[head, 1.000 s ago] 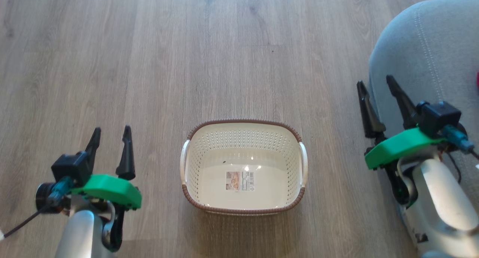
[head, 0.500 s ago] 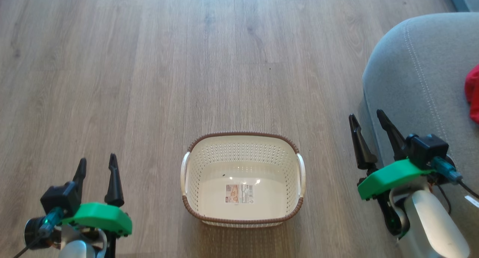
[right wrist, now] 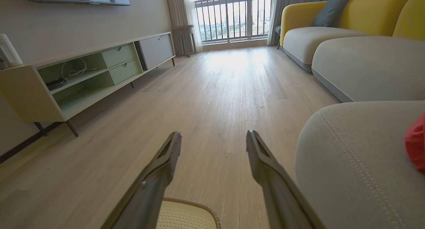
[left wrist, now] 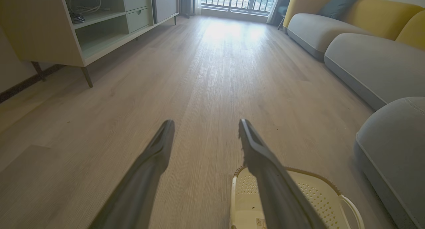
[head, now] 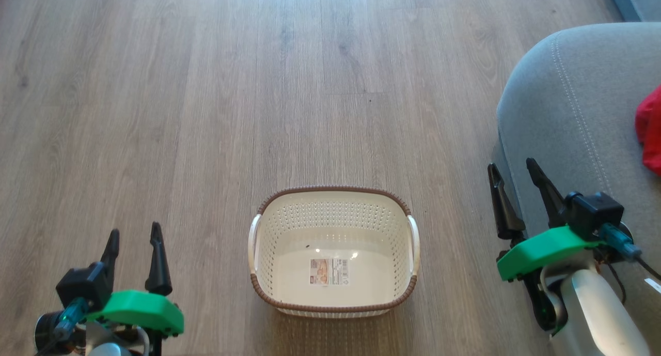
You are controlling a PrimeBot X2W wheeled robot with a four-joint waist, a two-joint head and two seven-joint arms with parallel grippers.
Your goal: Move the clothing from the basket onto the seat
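The cream perforated basket [head: 334, 252] with a brown rim stands on the wood floor, holding nothing but a sticker on its bottom; a corner of the basket [left wrist: 298, 202] also lies low in the left wrist view, and its rim [right wrist: 189, 215] in the right wrist view. Red clothing [head: 650, 136] lies on the grey seat [head: 568, 103] at the right edge; the clothing [right wrist: 415, 142] rests on the seat [right wrist: 352, 162]. My left gripper [head: 133, 236] hangs open left of the basket. My right gripper [head: 513, 167] is open beside the seat's edge, holding nothing.
A low TV cabinet [right wrist: 83, 76] on thin legs lines the left wall. Grey and yellow sofa sections [right wrist: 358, 49] run along the right toward a balcony window [right wrist: 232, 16]. Wood floor [head: 258, 87] stretches ahead of the basket.
The head view has shifted, so the basket and both grippers sit lower in it. More of the seat and the red clothing show at the right. Both grippers stay open.
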